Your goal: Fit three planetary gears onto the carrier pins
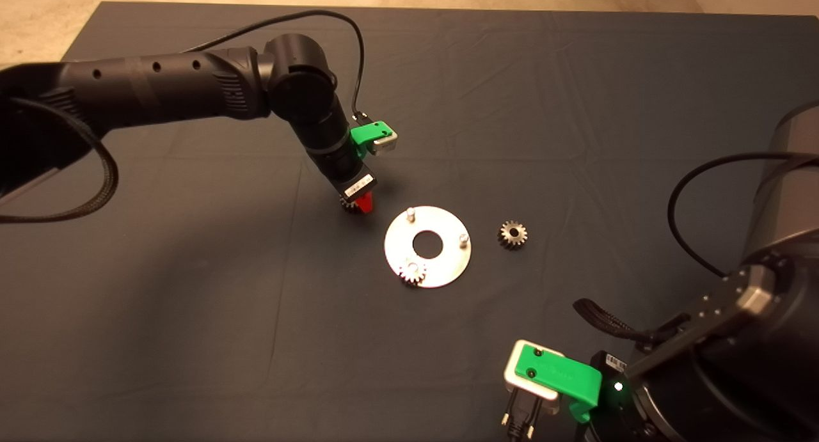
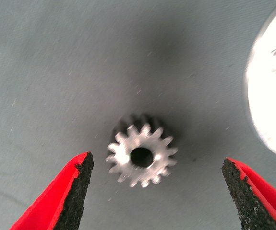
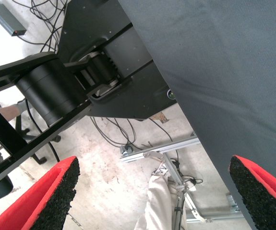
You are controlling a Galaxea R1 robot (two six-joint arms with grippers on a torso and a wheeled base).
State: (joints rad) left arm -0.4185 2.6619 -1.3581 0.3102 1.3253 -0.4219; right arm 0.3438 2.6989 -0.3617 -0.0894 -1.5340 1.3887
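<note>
While right claw (image 3: 152, 201) waits agape, left claw (image 2: 154, 196) gapes around loose gear (image 2: 141, 156) beside disc (image 2: 272, 96)

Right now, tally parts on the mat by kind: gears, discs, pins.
Gears: 3, one under the open left gripper, one seated on a disc pin, one loose right of the disc
Carrier discs: 1
Bare pins: 2
Total: 6
</note>
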